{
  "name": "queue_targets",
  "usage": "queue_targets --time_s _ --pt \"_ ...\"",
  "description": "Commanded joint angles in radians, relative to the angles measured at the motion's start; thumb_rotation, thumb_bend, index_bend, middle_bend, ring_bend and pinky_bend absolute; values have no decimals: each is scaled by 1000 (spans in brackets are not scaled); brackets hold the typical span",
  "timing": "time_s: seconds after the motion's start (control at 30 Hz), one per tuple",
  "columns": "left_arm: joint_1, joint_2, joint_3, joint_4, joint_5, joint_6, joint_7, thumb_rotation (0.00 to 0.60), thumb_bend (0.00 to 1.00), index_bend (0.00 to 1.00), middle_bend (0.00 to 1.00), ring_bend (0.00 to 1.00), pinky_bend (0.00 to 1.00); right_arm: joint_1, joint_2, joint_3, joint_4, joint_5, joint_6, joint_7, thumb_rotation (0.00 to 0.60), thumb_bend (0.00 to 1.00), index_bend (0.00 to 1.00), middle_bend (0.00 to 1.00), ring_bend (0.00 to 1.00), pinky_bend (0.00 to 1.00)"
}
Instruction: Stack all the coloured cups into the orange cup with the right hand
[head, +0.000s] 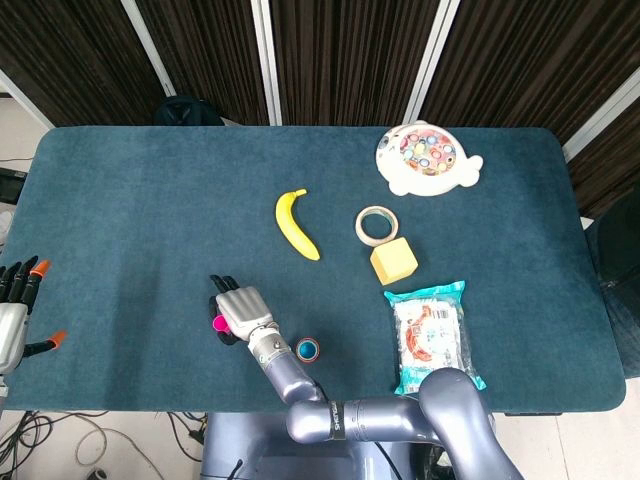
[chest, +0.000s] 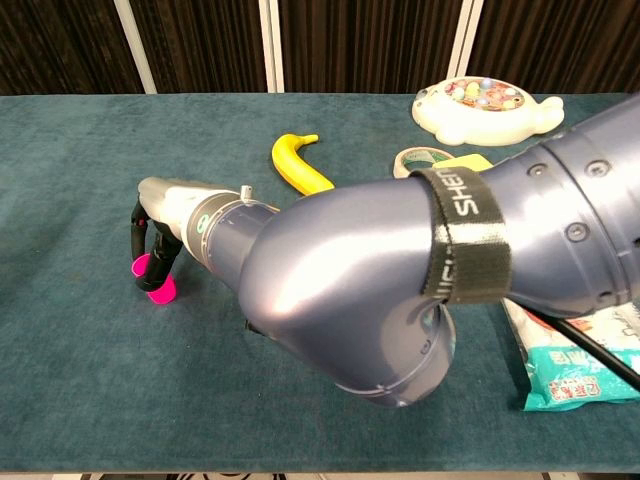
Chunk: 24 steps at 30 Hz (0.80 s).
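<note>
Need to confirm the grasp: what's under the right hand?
The pink cup stands upright under the right hand, whose dark fingers curl around it. Contact is unclear; the hand covers most of it.

The banana (head: 297, 225) lies left of the tape roll (head: 376, 226). The block (head: 394, 262) sits just before the roll, the packet (head: 430, 335) before the block.

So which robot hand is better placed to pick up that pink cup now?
The right robot hand: its fingers are already around the pink cup. The left robot hand sits over the table's left edge, far from it.
</note>
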Motion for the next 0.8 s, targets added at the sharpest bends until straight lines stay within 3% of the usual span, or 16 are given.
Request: queue_targets --time_s 0.03,0.3,0.8 --pt "0 0 0 0 1 2 0 600 0 0 0 0 52 -3 7 3 -10 -4 7 0 600 416 490 0 70 701" --pt "0 -5 -1 4 -2 1 9 600 0 0 0 0 53 -44 84 -2 -111 -15 53 -13 600 416 495 0 71 766" --pt "11 -8 -16 -1 -17 36 43 600 0 0 0 0 52 -251 454 -138 -601 -43 201 -66 600 416 506 0 71 854"
